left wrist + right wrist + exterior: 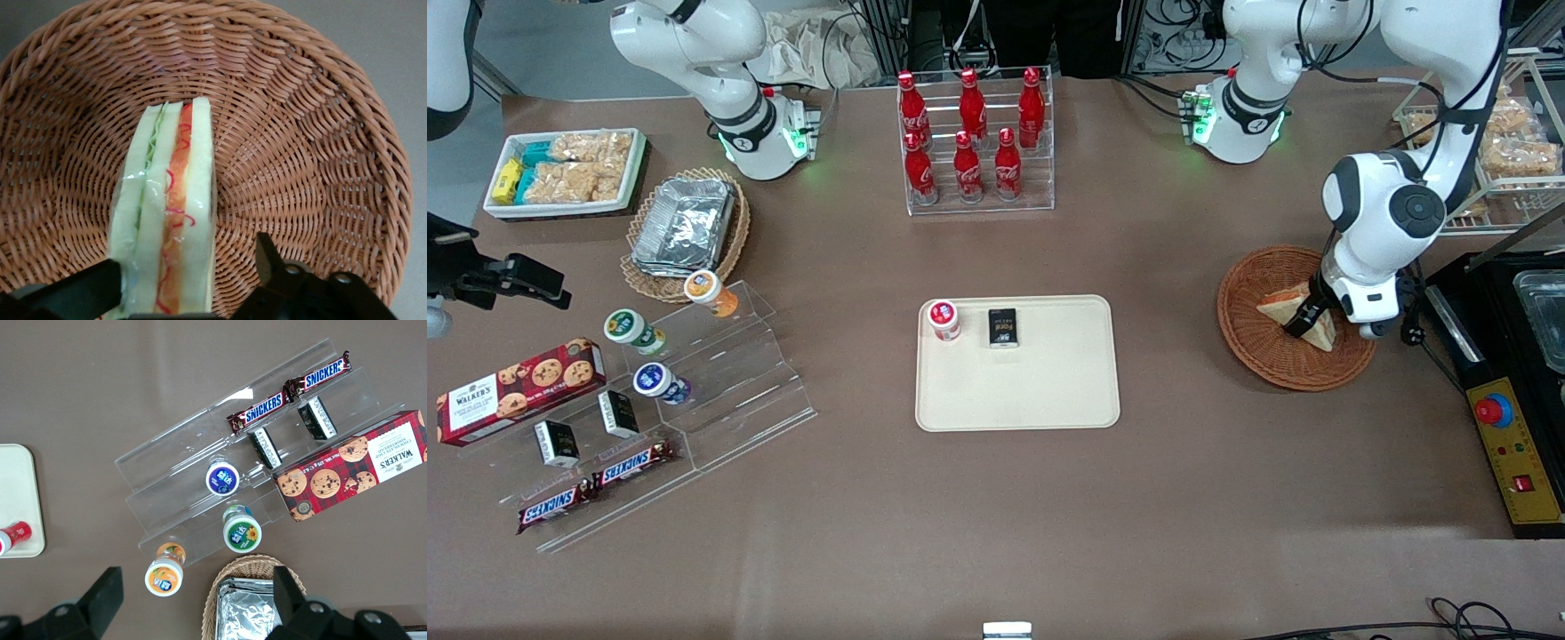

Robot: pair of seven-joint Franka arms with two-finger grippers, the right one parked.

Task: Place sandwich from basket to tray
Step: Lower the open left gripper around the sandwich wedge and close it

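The sandwich stands on edge in the reddish-brown wicker basket, toward the working arm's end of the table. Its white bread and its orange-red and green filling show in the left wrist view. My left gripper is down in the basket and open. Its fingers straddle the sandwich: one finger touches the wrap and the other stands a little off it. The basket's weave surrounds them. The cream tray lies at the table's middle.
A red-lidded cup and a dark packet sit on the tray's farther part. A black control box with a red button lies close beside the basket. A cola bottle rack stands farther back. A clear snack stand is toward the parked arm's end.
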